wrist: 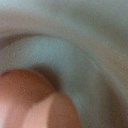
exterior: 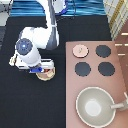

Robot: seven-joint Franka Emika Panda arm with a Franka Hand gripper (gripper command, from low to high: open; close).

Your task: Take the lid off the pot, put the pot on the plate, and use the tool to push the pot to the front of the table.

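The pale-pink lid (exterior: pixel 79 50) lies on the stove counter, off the pot. On the black table (exterior: pixel 30 105) at the exterior view's left, the pinkish pot (exterior: pixel 46 75) peeks out from under the hand. A cream rim around it looks like the plate (exterior: pixel 51 78). My gripper (exterior: pixel 42 70) is low, directly over the pot and covering most of it. In the wrist view a pinkish-tan rounded surface (wrist: pixel 30 100) fills one corner, very close to the camera. The tool does not show clearly; a small whitish bit (exterior: pixel 13 59) shows beside the hand.
The pinkish-brown stove counter (exterior: pixel 120 70) with its black burners (exterior: pixel 82 69) takes up the exterior view's right. A large grey-beige sink basin with a tap stands at its bottom end. The robot arm (exterior: pixel 50 25) comes down from the top.
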